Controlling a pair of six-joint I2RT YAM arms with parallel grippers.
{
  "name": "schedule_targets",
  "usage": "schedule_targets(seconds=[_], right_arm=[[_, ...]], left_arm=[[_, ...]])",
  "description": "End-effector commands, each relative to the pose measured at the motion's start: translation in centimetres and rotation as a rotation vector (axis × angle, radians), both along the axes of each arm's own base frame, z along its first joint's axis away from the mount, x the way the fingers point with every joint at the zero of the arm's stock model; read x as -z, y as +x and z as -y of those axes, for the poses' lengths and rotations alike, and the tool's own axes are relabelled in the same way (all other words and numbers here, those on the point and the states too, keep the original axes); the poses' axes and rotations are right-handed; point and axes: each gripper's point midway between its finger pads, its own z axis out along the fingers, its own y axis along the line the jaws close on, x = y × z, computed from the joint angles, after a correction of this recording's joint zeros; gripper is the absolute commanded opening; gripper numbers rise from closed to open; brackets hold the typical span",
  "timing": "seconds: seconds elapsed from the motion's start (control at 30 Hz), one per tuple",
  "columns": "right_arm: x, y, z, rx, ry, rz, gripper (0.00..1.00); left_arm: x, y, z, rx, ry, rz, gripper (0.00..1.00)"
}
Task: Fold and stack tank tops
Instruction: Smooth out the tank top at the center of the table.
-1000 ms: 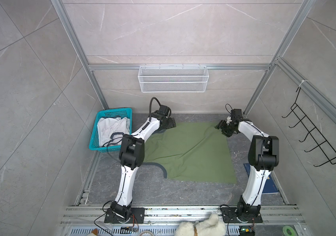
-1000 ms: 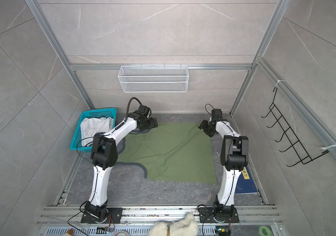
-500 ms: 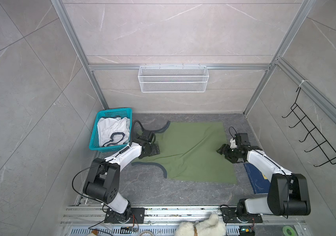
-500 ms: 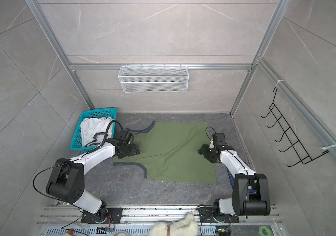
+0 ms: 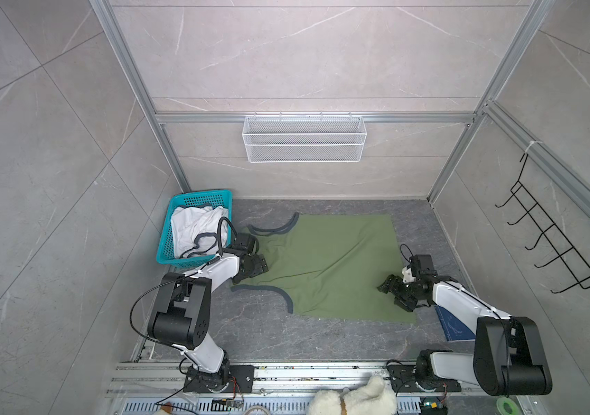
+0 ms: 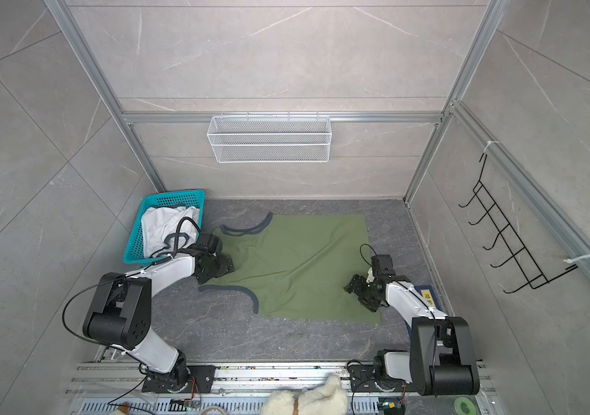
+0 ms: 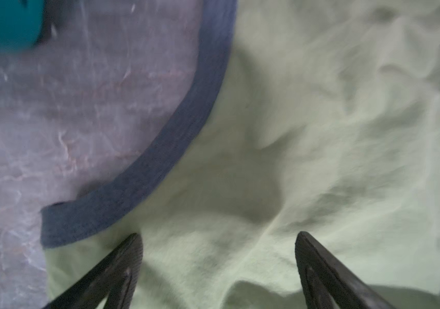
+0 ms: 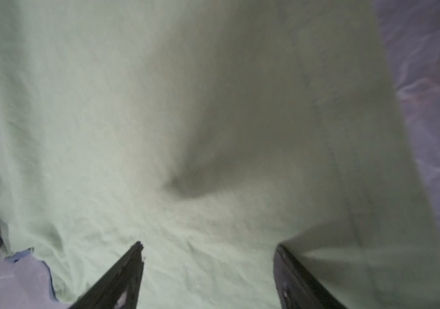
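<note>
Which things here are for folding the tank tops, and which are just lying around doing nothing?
For the job:
- green tank top, spread out flat
- white tank top, bunched in the teal basket

Just lying about:
- fluffy white plush toy
- dark blue board
- white wire basket on the wall

The olive green cloth tank top [image 5: 329, 266], navy-trimmed, lies spread flat centrally, straps left. The white cloth tank top [image 5: 193, 228] sits crumpled in a teal basket [image 5: 201, 197], far left.
</note>
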Motion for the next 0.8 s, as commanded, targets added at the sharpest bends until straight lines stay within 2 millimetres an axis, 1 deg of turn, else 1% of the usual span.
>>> schedule_targets(seconds=[0.0,0.13,0.2,0.27,0.33,0.4,0.47,0.53,0.57,0.63,0.73,0.77], right_arm=[[1.5,-2.0,2.2,0.095,-0.093,-0.108,0.8],[1.9,-3.7,4.5,0.198,-0.141,-0.192,0.81],[2.2,-4.3,5.4,0.232,-0.152,-0.212,0.81],[2.5,-4.9,5.9,0.264,-0.14,-0.228,0.81],[2.5,-5.1,6.0,0.279,-0.123,-0.235,0.81],[2.4,-5.3,6.4,0.302,-0.129,-0.241,0.82],[2.0,-5.1,6.4,0.301,-0.125,-0.221,0.82],[1.1,-4.3,5.8,0.265,-0.095,-0.173,0.82],[0.4,-3.7,5.4,0.238,-0.074,-0.143,0.81],[-1.6,-2.3,4.2,0.167,-0.034,-0.069,0.81],[-4.6,-1.0,2.3,0.06,-0.053,0.018,0.81],[-5.4,-0.8,1.5,0.024,-0.057,0.042,0.81]], left_arm=[[0.6,-1.4,-0.7,-0.069,-0.011,-0.015,0.92],[1.3,-3.7,-1.4,-0.13,-0.013,-0.026,0.92],[1.5,-4.9,-2.1,-0.165,-0.001,-0.028,0.92],[1.9,-6.2,-2.2,-0.183,-0.011,-0.033,0.92],[1.6,-7.3,-1.3,-0.173,-0.034,-0.022,0.92],[1.1,-8.3,-0.9,-0.17,-0.014,-0.018,0.92],[0.7,-9.1,-0.7,-0.171,-0.001,-0.013,0.92],[0.1,-9.0,-0.3,-0.161,-0.033,0.009,0.92],[-0.4,-8.6,0.1,-0.145,-0.042,0.021,0.92],[-2.2,-7.1,1.1,-0.095,-0.063,0.059,0.92],[-5.1,-4.6,2.8,-0.025,-0.062,0.121,0.91],[-6.0,-3.7,3.4,-0.004,-0.059,0.143,0.91]])
